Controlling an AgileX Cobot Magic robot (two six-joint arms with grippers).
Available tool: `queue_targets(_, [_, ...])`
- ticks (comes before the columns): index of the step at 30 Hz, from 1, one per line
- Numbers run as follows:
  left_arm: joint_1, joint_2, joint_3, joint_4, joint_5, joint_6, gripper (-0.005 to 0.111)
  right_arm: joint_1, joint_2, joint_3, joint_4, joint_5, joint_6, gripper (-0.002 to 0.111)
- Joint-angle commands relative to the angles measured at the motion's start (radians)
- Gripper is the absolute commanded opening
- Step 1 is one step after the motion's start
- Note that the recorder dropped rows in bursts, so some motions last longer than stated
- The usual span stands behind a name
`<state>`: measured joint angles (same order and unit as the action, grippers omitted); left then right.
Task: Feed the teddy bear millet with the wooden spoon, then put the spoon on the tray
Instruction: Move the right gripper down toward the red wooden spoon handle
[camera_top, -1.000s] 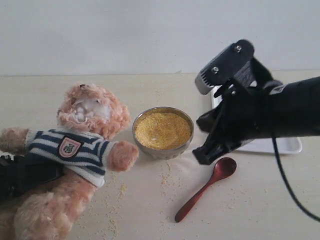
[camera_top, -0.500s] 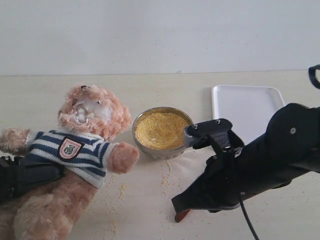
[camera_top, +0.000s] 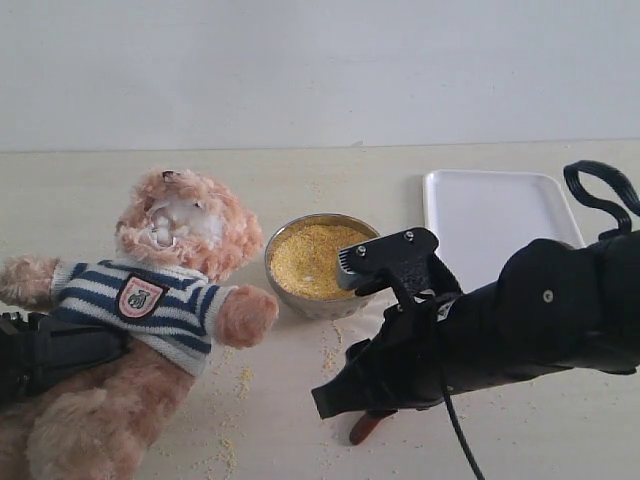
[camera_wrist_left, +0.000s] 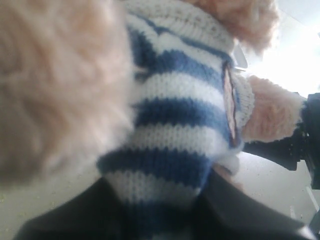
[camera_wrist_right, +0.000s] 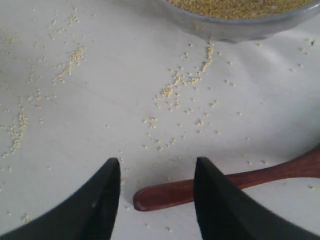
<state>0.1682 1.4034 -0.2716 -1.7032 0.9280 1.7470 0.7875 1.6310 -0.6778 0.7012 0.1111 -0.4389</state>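
Tabletop (camera_top: 250, 180): R arm (camera_top: 540, 320) low, right claw (camera_wrist_right: 156, 167) open over wooden spoon (camera_wrist_right: 265, 174) handle; left claw (camera_wrist_left: 160, 220) grips teddy bear (camera_top: 170, 240).

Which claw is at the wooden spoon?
The right claw, open with fingers either side of the wooden spoon handle; the left claw grips the teddy bear.

No legible text, crest badge (camera_top: 139, 296) on teddy bear (camera_top: 185, 215), emblem unreadable

A round metal bowl (camera_top: 300, 303) is sitting on the pale bench (camera_top: 300, 170), roughly midway across it, its shiny side catching the light. The bench is stretching back to a plain off-white wall (camera_top: 320, 70), which is filling the whole background behind it.
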Motion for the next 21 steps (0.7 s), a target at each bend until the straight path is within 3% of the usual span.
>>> queue_targets(1, [0.002,0.001,0.002,-0.008,0.032,0.009,0.005,0.001,0.031,-0.002,0.013,-0.012,0.001,0.047])
queue_targets(21, [0.002,0.001,0.002,-0.004,0.032,0.011,0.005,0.001,0.135,-0.063,0.023,0.082,0.018,0.047])
